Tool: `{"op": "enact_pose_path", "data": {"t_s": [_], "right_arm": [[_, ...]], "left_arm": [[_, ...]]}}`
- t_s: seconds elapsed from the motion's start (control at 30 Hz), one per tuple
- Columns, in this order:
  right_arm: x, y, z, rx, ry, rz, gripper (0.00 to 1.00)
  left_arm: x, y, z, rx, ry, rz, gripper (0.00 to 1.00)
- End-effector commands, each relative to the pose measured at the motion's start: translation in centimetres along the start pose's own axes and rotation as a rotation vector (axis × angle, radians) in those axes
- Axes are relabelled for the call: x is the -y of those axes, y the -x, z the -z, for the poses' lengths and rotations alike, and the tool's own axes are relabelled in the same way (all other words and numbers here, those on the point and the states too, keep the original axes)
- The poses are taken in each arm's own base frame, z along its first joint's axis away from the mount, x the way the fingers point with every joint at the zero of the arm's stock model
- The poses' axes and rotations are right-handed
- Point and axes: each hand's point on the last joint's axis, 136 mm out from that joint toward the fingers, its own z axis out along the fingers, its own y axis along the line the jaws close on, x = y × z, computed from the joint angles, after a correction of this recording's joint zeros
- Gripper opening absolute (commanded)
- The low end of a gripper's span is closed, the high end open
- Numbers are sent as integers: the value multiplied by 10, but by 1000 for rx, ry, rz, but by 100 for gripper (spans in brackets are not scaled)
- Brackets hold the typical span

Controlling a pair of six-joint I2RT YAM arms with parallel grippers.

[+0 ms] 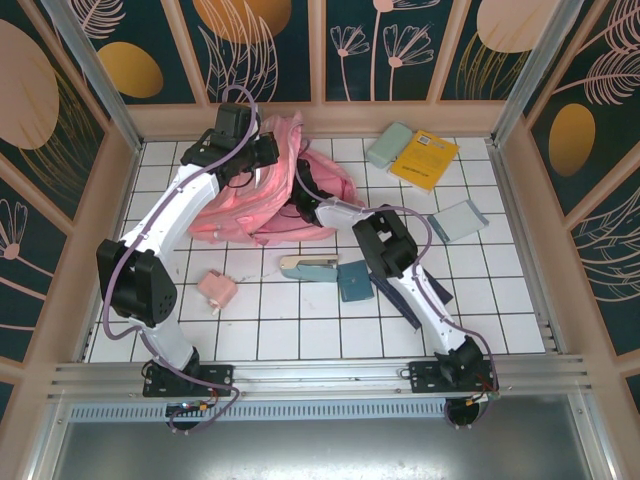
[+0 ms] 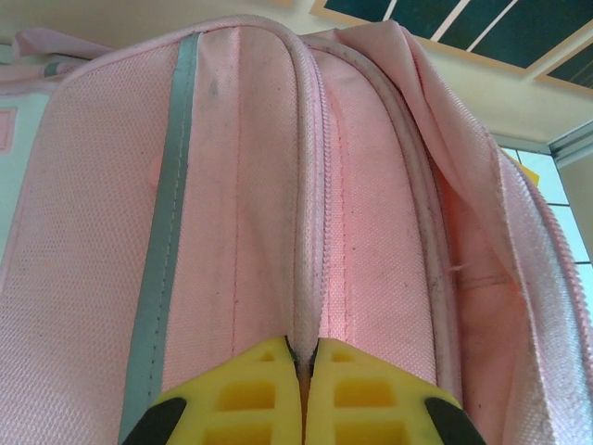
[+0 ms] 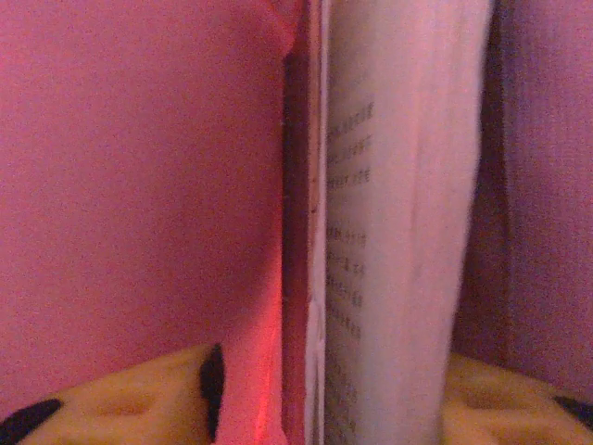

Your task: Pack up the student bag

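The student bag (image 1: 270,195) lies at eleven o'clock on the table (image 1: 480,320), its seam ridge (image 2: 310,185) pinched by the nearly closed left gripper (image 2: 301,357), while the right gripper (image 3: 324,408), jaws part open, opens around a printed booklet (image 3: 398,185) inside it: insertion, apparently, with release under way.

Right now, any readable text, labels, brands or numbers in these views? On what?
No text is legible.
yellow book: pale label on its cover, too small to read.
printed pages at the right claw: rows of dark print, too blurred to read.
student bag: no print seen on its fabric.
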Motion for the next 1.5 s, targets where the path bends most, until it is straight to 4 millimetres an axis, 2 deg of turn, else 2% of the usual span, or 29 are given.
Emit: {"op": "enact_pose_path", "data": {"t_s": [0.0,0.07,0.27,0.4,0.47,0.5,0.67,0.73,0.77,0.97,1.13,1.2,1.3,1.33,1.47], "right_arm": [[-25,3,22,1,-15,52,60],[-30,8,36,15,-25,64,64],[-37,18,79,58,-71,90,66],[-32,17,111,62,-128,112,66],[-29,18,128,79,-163,132,66],[-29,20,137,85,-174,139,66],[-19,29,182,127,-274,182,65],[-17,25,198,140,-318,215,65],[-10,41,217,182,-353,216,65],[29,86,301,339,-549,224,62],[66,136,359,471,-703,203,44],[79,155,372,501,-738,176,33],[100,181,386,536,-806,134,8],[105,191,388,547,-828,123,2],[130,218,389,551,-888,84,0]], "left_arm": [[7,38,23,158,-12,-17,0],[-5,38,22,165,32,-13,0],[-31,30,14,165,115,-10,0],[-47,22,5,153,171,-14,0],[-49,20,4,151,172,-13,0],[-54,11,-10,122,181,-13,0],[-61,3,-22,106,194,-14,0],[-65,0,-25,98,204,-24,0],[-67,-2,-27,92,211,-29,0],[-77,-19,-38,47,234,-40,0],[-77,-32,-43,7,211,-35,0],[-78,-37,-45,-7,208,-33,0],[-79,-44,-47,-29,201,-31,0],[-78,-46,-47,-36,194,-30,0],[-77,-54,-48,-60,175,-22,0]]}}
